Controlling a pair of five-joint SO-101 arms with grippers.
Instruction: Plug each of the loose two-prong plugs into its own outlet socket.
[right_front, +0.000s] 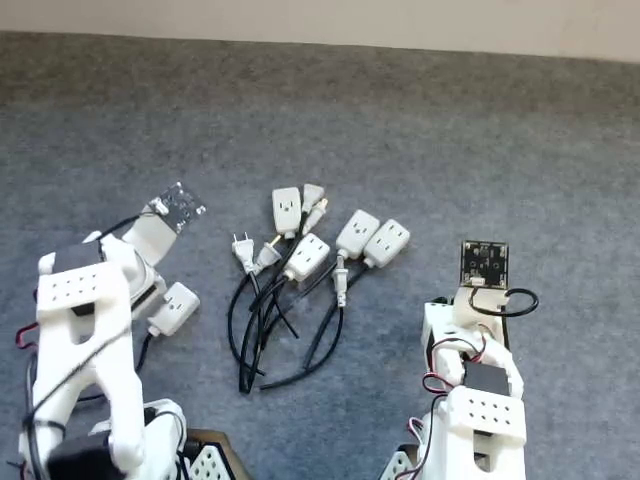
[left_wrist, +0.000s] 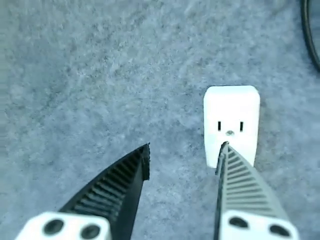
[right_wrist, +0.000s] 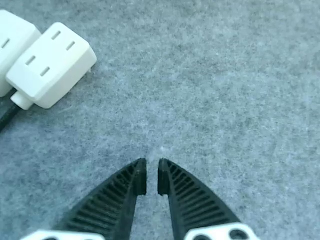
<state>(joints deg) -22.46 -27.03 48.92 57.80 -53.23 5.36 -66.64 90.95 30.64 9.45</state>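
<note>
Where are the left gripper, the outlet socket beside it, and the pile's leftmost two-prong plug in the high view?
left gripper (left_wrist: 184, 148), left wrist view, midway between fingertips.
outlet socket (left_wrist: 231, 109), left wrist view, white front face.
two-prong plug (right_front: 244, 250), high view, white body.

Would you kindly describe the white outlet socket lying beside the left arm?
The white, rounded plastic outlet socket lies flat and face up on the grey carpet, showing two slots with a round hole between them, nothing plugged in. It sits apart from the other sockets. The open left end effector hangs over it, one fingertip at a short edge; contact cannot be told.
</note>
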